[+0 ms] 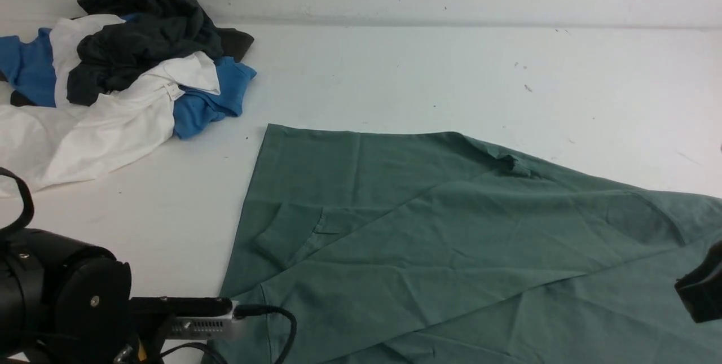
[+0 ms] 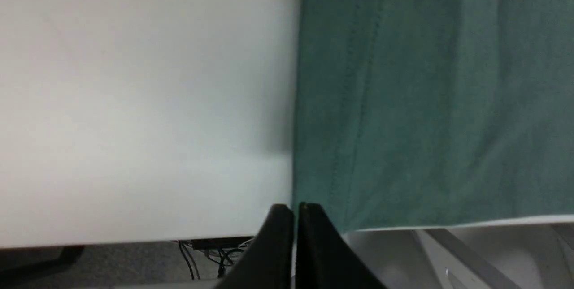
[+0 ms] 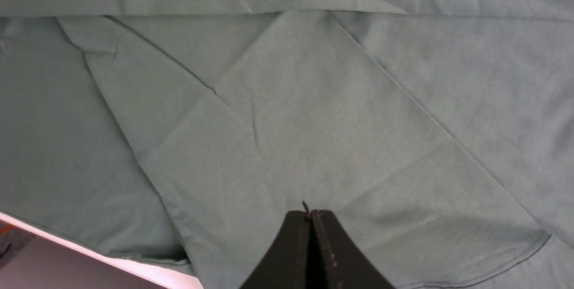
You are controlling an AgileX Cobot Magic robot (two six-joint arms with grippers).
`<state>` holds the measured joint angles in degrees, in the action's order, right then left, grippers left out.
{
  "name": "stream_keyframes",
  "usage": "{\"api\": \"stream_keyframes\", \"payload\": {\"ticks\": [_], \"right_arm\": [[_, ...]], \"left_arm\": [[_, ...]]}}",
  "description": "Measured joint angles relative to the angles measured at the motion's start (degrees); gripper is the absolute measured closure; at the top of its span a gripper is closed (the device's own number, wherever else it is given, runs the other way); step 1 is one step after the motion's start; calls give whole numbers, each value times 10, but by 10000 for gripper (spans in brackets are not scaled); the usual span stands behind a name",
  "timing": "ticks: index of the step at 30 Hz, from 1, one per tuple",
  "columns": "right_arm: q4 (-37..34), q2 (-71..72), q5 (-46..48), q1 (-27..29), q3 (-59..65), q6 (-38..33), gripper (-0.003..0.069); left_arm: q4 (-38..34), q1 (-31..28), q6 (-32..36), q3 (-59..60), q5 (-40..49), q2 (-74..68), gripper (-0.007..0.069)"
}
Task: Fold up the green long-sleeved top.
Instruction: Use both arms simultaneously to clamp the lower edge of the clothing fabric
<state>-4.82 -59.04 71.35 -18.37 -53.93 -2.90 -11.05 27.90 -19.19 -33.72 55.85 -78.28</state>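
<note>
The left claw [image 2: 294, 210], pressed together, hung just over an edge of the green long-sleeved top [image 1: 451, 228]. The right claw [image 3: 310, 215] hung pressed together over its cloth. The top lay spread at 5 o'clock on the surface [image 1: 395, 82], a clothes pile [image 1: 124, 70] at 10 o'clock.
</note>
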Motion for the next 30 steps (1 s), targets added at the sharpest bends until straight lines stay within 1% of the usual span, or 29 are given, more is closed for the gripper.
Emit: {"api": "stream_keyframes", "payload": {"ticks": [5,6,7,8,10,13,14,15,16,18,23,25,26,27,28,29,30], "right_arm": [[-12,0,1,0,0,0,668],[-16,0,1,0,0,0,668],[-20,0,1,0,0,0,668],[-21,0,1,0,0,0,668],[-23,0,1,0,0,0,668],[-25,0,1,0,0,0,668],[-25,0,1,0,0,0,668],[-26,0,1,0,0,0,668],[-26,0,1,0,0,0,668],[-27,0,1,0,0,0,668],[-27,0,1,0,0,-1,668],[-27,0,1,0,0,-6,668],[-27,0,1,0,0,-7,668],[-27,0,1,0,0,-9,668],[-27,0,1,0,0,-9,668],[-27,0,1,0,0,-9,668],[-27,0,1,0,0,-11,668]], "left_arm": [[0,57,5,6,-21,0,556],[3,68,4,6,-26,0,535],[15,89,-14,6,-38,0,477],[15,89,-14,6,-38,0,470],[40,101,-60,6,-49,-2,358],[62,102,-111,6,-51,-8,249],[63,102,-114,6,-51,-8,243],[66,102,-136,6,-51,-12,200],[66,102,-143,8,-52,-16,182],[64,102,-148,14,-56,-23,166],[51,102,-152,34,-77,-43,163],[43,102,-143,34,-81,-46,217],[42,102,-143,34,-82,-46,232],[33,102,-140,34,-88,-46,319],[33,102,-140,34,-88,-46,319],[26,102,-140,34,-92,-47,378],[17,103,-137,34,-95,-47,485]]}}
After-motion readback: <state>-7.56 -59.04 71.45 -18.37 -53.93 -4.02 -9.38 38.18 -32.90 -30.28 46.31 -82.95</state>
